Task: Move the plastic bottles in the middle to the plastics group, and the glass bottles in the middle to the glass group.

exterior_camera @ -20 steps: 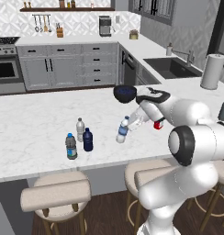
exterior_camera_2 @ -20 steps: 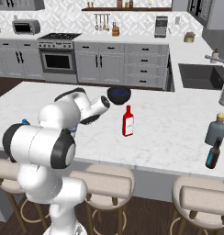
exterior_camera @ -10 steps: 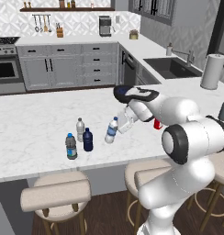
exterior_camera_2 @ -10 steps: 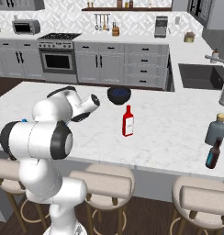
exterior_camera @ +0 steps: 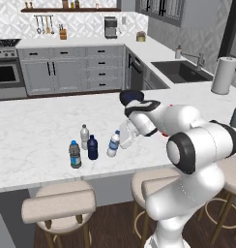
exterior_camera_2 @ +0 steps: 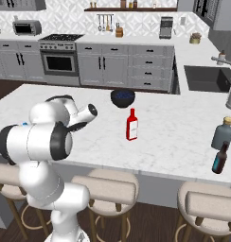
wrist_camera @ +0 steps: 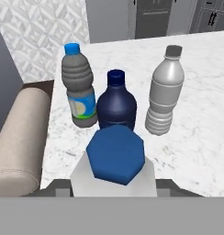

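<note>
While the jaws clamp the tilted water bottle, the gripper holds it low over the island; its blue cap faces the hand camera; just beside stand three bottles: dark blue, blue-capped grey, clear; a red bottle stands well apart.

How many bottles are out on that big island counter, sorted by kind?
Small upright bottles in a cluster: 3
Small tilted bottle being carried: 1
Red bottle: 1
Larger bottles at the far end: 2
Total: 7
</note>
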Tool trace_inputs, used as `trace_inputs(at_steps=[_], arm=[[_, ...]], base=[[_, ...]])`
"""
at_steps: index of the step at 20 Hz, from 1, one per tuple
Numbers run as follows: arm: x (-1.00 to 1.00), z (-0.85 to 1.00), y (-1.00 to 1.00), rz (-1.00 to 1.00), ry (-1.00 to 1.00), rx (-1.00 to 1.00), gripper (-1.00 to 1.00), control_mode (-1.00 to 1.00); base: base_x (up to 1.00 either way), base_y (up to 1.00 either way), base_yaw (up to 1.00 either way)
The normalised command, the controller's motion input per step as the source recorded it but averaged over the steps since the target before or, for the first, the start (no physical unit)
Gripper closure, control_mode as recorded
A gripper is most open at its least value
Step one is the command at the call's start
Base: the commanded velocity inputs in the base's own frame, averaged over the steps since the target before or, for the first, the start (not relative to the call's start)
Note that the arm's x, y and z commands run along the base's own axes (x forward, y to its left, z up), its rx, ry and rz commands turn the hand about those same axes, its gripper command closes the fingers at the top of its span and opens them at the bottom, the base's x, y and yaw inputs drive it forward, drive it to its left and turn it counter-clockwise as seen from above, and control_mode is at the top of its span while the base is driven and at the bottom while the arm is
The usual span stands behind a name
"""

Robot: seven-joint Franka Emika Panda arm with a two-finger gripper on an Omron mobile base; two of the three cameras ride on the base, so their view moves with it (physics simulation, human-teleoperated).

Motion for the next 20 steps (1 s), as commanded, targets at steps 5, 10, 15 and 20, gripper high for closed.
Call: trace_inputs(at_steps=[5,10,15,20], arm=[[0.0,-0.22,0.21,0.01,0.0,-0.01,1.0,-1.0],[0.0,-0.3,0.17,0.01,0.0,-0.05,1.0,-1.0],[0.0,-0.32,0.16,0.02,-0.02,-0.06,1.0,-1.0],[-0.08,-0.36,0.17,0.0,-0.06,-0.07,1.0,-1.0]], base=[[0.0,0.0,0.0],[0.0,0.0,0.0],[0.0,0.0,0.0],[0.0,0.0,0.0]])
